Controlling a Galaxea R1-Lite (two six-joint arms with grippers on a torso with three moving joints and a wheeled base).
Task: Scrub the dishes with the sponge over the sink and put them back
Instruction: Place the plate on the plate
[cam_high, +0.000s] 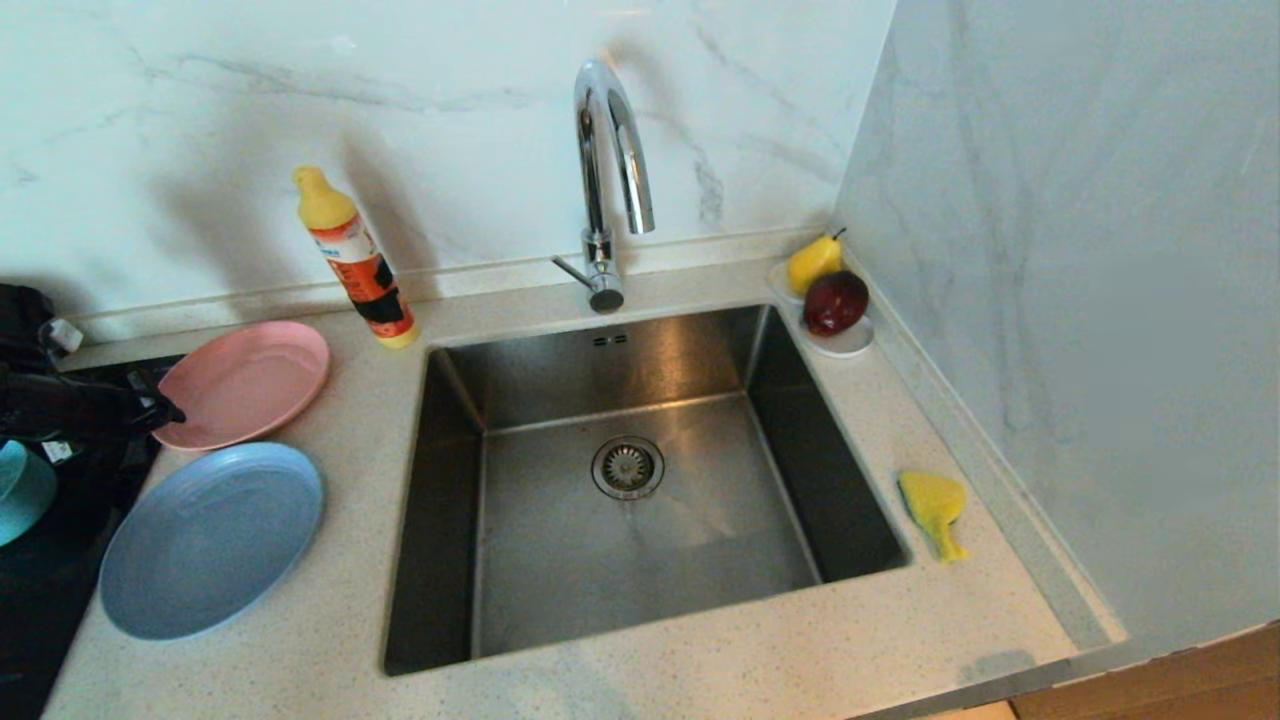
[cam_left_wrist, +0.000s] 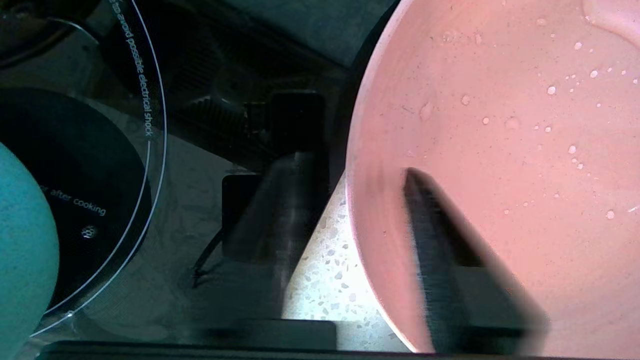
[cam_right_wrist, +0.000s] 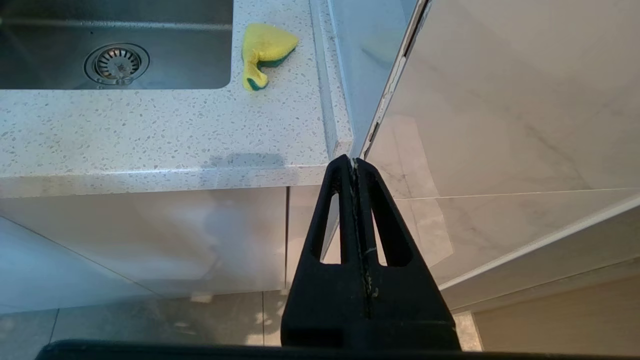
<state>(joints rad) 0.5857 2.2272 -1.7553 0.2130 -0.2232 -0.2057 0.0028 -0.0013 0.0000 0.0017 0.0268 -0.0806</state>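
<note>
At the left edge of the counter, the left gripper straddles the rim of the pink plate: one finger lies over the plate's wet inner face, the other stands outside the rim above the speckled counter and the black glass hob. Whether the fingers already press the rim cannot be told. Just beside that plate, nearer the robot, lies the pale-blue plate, and the teal bowl sits on the hob at the far left. To the right opens the steel sink, with its drain strainer and arched tap. The sponge lies on the counter right of the sink. Well apart from all this, the right gripper hangs above the counter's front edge, fingers pressed together on nothing.
</note>
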